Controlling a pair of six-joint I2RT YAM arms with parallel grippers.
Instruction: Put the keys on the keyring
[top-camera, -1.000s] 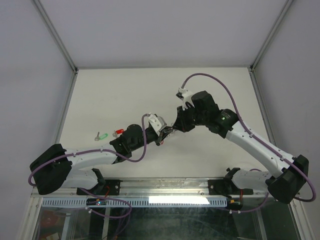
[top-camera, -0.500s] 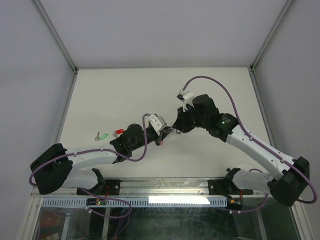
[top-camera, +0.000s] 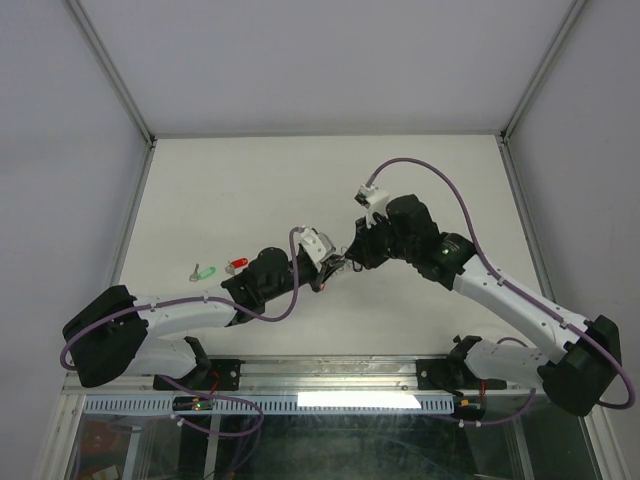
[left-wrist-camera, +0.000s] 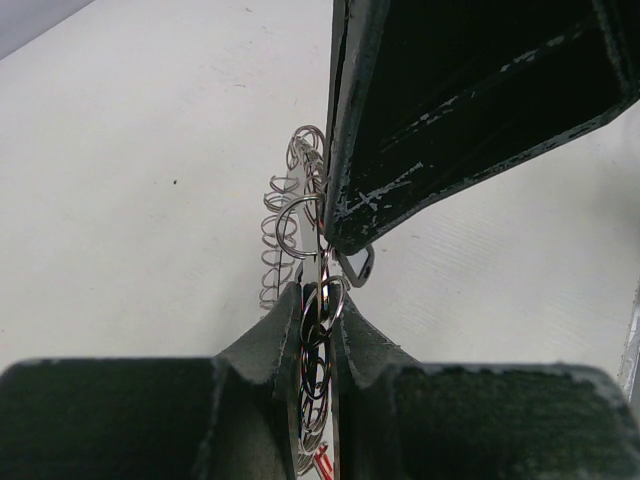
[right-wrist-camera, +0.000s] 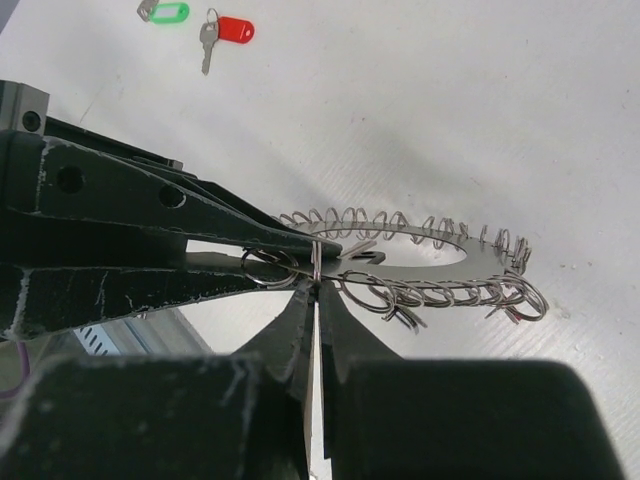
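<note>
Two arms are bolted at the near edge of the white table, and both are stretched inward so that their ends meet over its middle.

Nearest its own camera, the left gripper is seen clenched on the wide, flat, grey metal keyring, whose rim carries a fringe of small silvery wire loops. The plate is gripped by its rim. This is presumably done so that it is steadied and its fringe is presented to the other arm. A red fleck is visible low between the left fingers, too small to be identified.

Just beyond, the right gripper is set against the same rim from the opposite side. It is fully closed, and its tips are pinched on what appears to be one wire loop or the plate's thin edge; which of the two cannot be told. Such a pinch is judged to serve for prising or steadying a loop so that a key can be threaded.

Farther off, towards the left edge of the table, a tiny silver red-tagged key and a matching green-tagged key, both tags plastic, are seen lying flat. They are placed just beside each other and well apart from the keyring. Neither is threaded yet, so most of the task is judged to remain. A slip of thin wire from the closed tips is considered the likeliest fault.
</note>
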